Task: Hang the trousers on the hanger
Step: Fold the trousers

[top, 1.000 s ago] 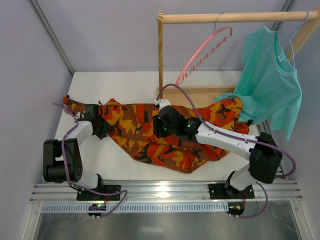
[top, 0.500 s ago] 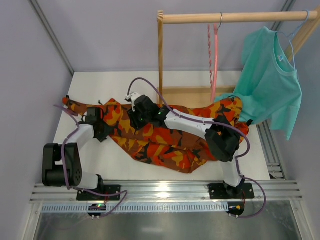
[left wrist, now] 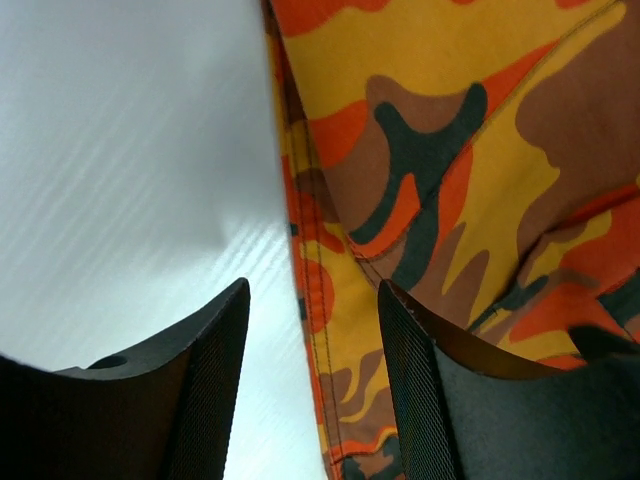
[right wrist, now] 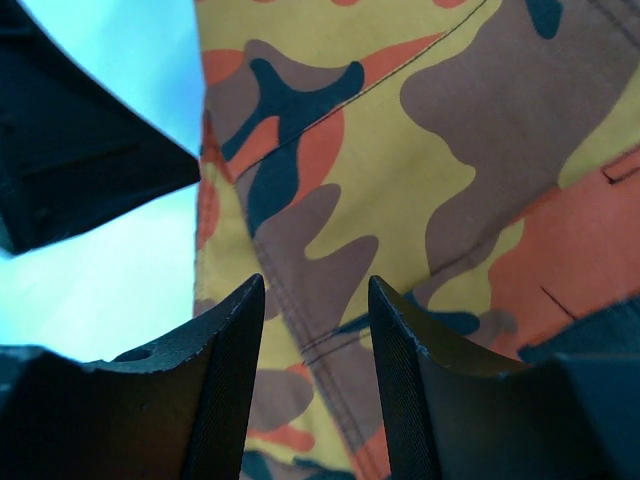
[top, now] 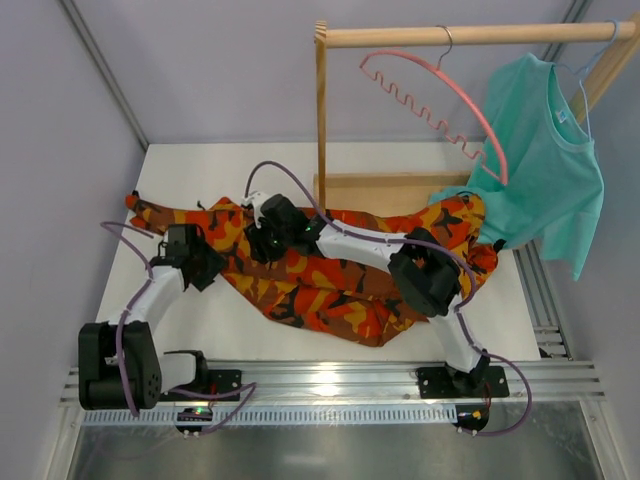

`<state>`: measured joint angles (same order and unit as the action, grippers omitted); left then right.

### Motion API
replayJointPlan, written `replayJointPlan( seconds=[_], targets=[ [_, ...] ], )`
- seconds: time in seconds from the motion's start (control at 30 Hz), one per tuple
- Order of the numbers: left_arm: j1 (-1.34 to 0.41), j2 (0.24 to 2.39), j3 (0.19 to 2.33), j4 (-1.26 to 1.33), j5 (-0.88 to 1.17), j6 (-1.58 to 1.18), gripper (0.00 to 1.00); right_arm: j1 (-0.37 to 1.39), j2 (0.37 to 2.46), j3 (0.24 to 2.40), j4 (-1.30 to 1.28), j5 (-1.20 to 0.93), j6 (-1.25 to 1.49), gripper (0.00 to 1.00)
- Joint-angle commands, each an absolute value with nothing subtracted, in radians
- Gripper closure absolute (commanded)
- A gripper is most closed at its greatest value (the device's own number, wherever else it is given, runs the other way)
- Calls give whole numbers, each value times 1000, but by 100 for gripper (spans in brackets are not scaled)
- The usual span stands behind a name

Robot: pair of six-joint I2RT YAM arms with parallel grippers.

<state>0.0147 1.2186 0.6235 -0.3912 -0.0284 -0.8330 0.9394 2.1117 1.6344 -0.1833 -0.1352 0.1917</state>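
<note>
Bare table point(top: 235, 335) lies open front-left of the trousers point(top: 330, 295); the rack's wooden post point(top: 321, 120) stands close behind them.

Hanger point(top: 440, 68) swung rightwards, right hand point(top: 258, 225) moved left over trousers point(top: 330, 290)

Right gripper point(right wrist: 316, 330) jaws apart, close above trousers point(right wrist: 420, 170) stitched edge; table point(right wrist: 110, 290) left.

Your top view: fixed high behind arm bases point(top: 450, 380), looks down over whole tabletop point(top: 230, 165). Left wrist view: very close, past left tool point(left wrist: 313, 295) onto trousers point(left wrist: 450, 150). Right wrist view: same closeness, past right tool point(right wrist: 316, 285). All share trousers' edge on tabletop.
</note>
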Motion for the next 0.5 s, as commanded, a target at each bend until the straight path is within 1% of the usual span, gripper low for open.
replayJointPlan(
  seconds=[0.0,0.1,0.17,0.37,0.47],
  targets=[
    [15,1252,635,-282,111,-824,45,942,2184,1703,-152,-115,141,50],
    [15,1293,649,-299,111,-798,46,948,2221,1713,-156,-115,141,51],
    [15,1302,608,-302,104,-822,46,966,2243,1707,-170,-103,153,51],
    [14,1261,499,-210,106,-877,48,1019,2299,1701,-178,-68,123,50],
    [15,1258,514,-230,80,-848,49,1029,2322,1718,-207,-17,118,50]
  ],
)
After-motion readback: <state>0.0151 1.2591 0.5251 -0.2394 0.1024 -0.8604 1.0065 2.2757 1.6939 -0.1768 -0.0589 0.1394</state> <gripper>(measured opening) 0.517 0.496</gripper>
